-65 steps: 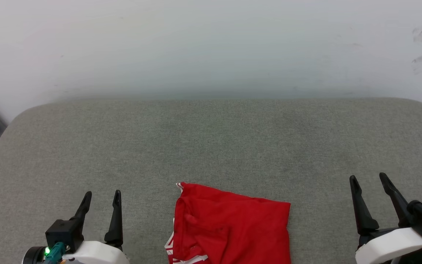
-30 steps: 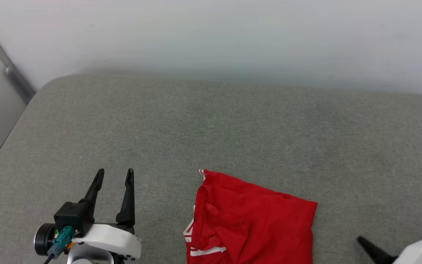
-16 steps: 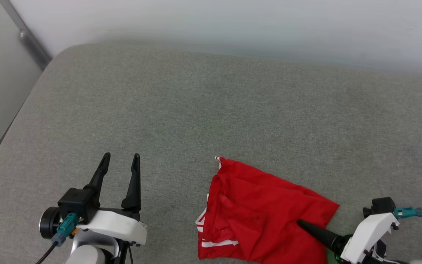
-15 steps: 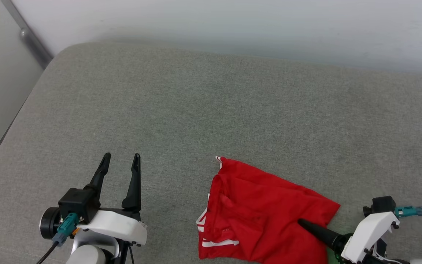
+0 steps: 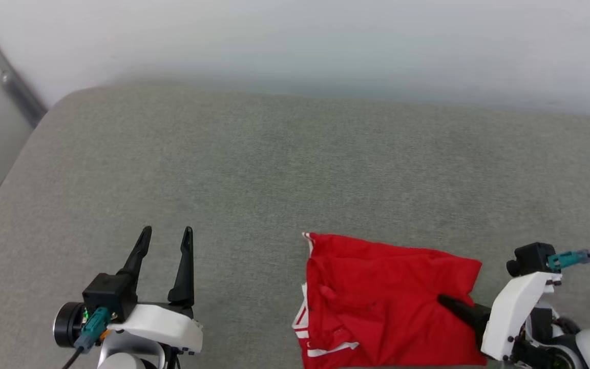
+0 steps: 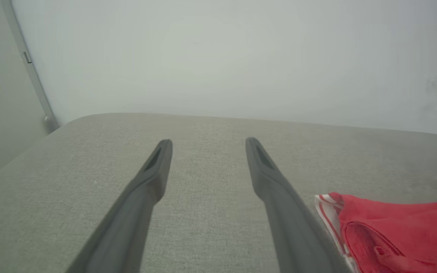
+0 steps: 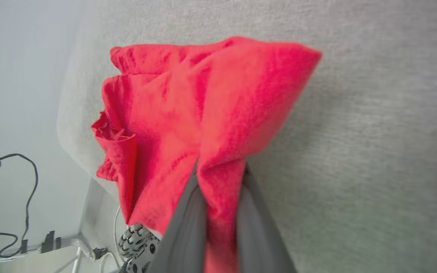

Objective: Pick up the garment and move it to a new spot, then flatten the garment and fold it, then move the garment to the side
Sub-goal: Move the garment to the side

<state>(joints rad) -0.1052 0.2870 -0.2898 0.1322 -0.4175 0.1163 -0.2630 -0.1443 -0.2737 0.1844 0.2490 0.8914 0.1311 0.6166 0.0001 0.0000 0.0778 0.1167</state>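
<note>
Right gripper (image 5: 446, 301) has just pinched the shirt (image 5: 392, 297).
A moment ago its fingers stood wide, off to the side. Now they are closed on a bunched fold at the shirt's right edge, so the pick-up looks ready to begin. The left gripper (image 5: 167, 229) waits with fingers spread wide over the grey cushion (image 5: 274, 164). The shirt lies at the cushion's near edge, right of middle. Its long axis runs left to right, with the striped trim towards the cushion's left end.

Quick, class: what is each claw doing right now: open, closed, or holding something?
Left claw: open, holding nothing.
Right claw: closed on a fold of the red jersey.
</note>
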